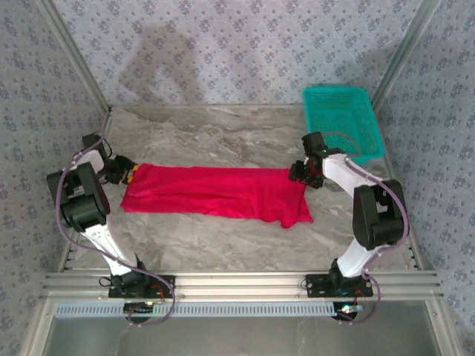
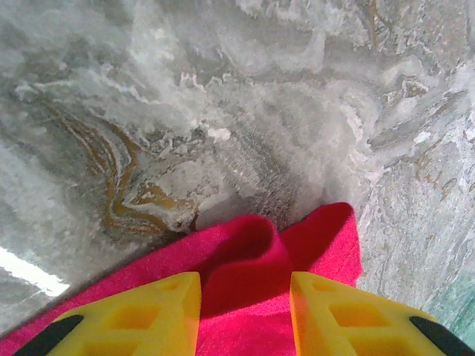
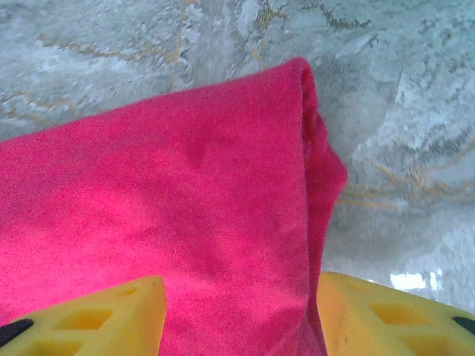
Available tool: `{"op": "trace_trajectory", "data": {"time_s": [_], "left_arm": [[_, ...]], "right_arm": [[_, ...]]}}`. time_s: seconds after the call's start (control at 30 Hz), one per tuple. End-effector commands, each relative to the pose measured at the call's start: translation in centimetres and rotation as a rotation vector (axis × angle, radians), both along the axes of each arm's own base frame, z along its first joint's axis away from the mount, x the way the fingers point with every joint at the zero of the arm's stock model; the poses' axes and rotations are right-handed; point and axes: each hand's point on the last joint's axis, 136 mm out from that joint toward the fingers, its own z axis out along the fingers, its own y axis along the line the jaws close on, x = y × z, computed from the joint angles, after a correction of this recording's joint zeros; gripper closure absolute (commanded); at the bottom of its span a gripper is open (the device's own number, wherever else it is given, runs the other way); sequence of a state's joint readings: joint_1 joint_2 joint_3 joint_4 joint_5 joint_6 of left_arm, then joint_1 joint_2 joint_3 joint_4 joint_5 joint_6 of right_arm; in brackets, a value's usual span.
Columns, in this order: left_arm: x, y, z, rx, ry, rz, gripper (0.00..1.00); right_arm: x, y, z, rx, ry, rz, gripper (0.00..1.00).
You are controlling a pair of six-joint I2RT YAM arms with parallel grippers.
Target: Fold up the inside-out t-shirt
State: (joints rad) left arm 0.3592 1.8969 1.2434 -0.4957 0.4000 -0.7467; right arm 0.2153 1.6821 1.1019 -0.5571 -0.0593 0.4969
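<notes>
The inside-out t-shirt (image 1: 215, 191) lies on the marble table as a long red strip running left to right, with a loose flap hanging toward the front at its right end. My left gripper (image 1: 128, 175) is at the strip's left end. Its yellow fingers (image 2: 148, 315) stand apart with red cloth (image 2: 245, 252) between them, and a raised fold sits just ahead. My right gripper (image 1: 297, 175) is at the strip's far right corner. It is open, straddling the folded edge of the cloth (image 3: 163, 200), with one finger (image 3: 386, 319) outside that edge.
A teal mesh basket (image 1: 343, 119) stands at the back right, close behind the right arm. Patterned walls with metal posts close in the table on three sides. Bare marble (image 1: 223, 133) stretches behind the shirt and in front of it.
</notes>
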Motion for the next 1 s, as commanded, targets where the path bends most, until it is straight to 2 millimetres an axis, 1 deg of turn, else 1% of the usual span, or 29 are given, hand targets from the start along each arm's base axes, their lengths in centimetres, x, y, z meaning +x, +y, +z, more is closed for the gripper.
{"op": "trace_trajectory", "data": {"time_s": [0.0,0.13,0.2,0.27,0.33,0.37,0.43,0.5,0.53,0.57,0.6,0.73,0.8,0.97], "left_arm": [[1.0,-0.2,0.2,-0.026,-0.025,-0.003,0.65],[1.3,-0.5,-0.4,-0.050,-0.027,-0.008,0.68],[1.5,-0.6,-0.7,-0.056,-0.023,-0.011,0.68],[1.6,-0.7,-1.0,-0.061,-0.018,-0.013,0.68],[1.9,-0.7,-0.9,-0.065,-0.024,-0.015,0.68],[2.0,-0.7,-0.8,-0.065,-0.028,-0.015,0.71],[2.4,-0.8,-0.4,-0.062,-0.039,-0.019,0.82],[2.5,-0.8,0.2,-0.054,-0.048,-0.019,0.93],[2.5,-0.7,0.6,-0.046,-0.051,-0.017,0.97],[2.5,-0.6,1.1,-0.036,-0.057,-0.014,0.99],[2.5,-0.4,1.7,-0.027,-0.064,-0.010,1.00],[2.7,-0.1,4.2,0.008,-0.095,-0.012,1.00],[2.8,0.0,5.1,0.016,-0.110,-0.012,1.00],[3.6,0.1,5.9,0.008,-0.129,-0.008,1.00]], "right_arm": [[1.3,-0.4,-0.7,-0.018,0.011,0.016,0.43],[2.1,-0.1,-1.5,-0.008,0.016,0.019,0.46],[2.4,0.1,-1.8,0.000,0.021,0.024,0.50],[2.5,0.2,-2.0,0.003,0.020,0.024,0.60],[2.6,0.2,-1.9,0.007,0.017,0.023,0.73],[2.6,0.2,-1.8,0.009,0.015,0.023,0.80],[2.6,0.3,-1.5,0.013,0.009,0.026,0.90],[2.5,0.4,-1.0,0.019,0.000,0.029,0.96],[2.5,0.6,-0.7,0.025,-0.003,0.033,0.97],[3.5,0.9,0.7,0.035,-0.039,0.038,0.98],[3.6,1.1,1.3,0.038,-0.052,0.045,1.00],[4.3,1.6,3.8,0.032,-0.100,0.065,1.00],[4.8,1.6,5.0,0.023,-0.127,0.073,1.00],[6.6,1.0,7.1,-0.001,-0.191,0.076,1.00]]}}
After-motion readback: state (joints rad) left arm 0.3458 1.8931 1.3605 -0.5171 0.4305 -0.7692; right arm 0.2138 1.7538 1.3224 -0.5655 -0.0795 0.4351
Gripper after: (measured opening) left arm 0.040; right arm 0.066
